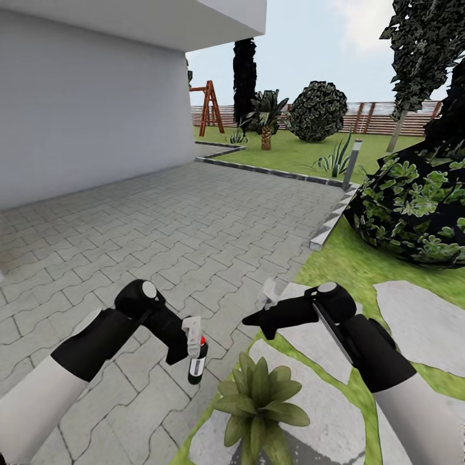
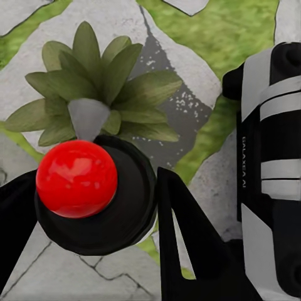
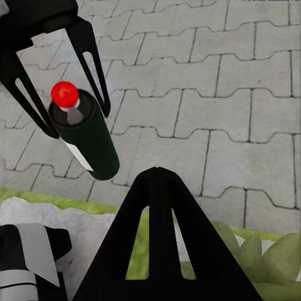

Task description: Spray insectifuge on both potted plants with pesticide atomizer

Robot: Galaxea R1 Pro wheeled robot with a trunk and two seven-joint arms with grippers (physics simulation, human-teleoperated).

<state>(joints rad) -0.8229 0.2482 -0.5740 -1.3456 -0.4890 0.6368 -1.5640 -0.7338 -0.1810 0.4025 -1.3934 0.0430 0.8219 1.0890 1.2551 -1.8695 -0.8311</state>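
Note:
The pesticide atomizer (image 1: 197,365), a dark green bottle with a white label and a red knob on top, hangs above the grey paving with my left gripper (image 1: 193,342) shut on its upper part. In the left wrist view the red knob (image 2: 76,179) sits between the black fingers (image 2: 188,244). One potted plant (image 1: 259,395), a light-green rosette, stands just below and to the right, on a stepping stone at the lawn's edge; its leaves (image 2: 94,81) lie beyond the bottle. My right gripper (image 1: 256,318) is shut and empty, above the plant, right of the bottle (image 3: 88,141).
Grey paving (image 1: 194,213) spreads to the left up to the white house wall (image 1: 84,103). A large dark bush (image 1: 413,206) and a grey bollard (image 1: 352,163) stand at the right. Stepping stones (image 1: 420,323) cross the lawn. Further bushes, a palm and a slatted fence (image 1: 387,119) stand behind.

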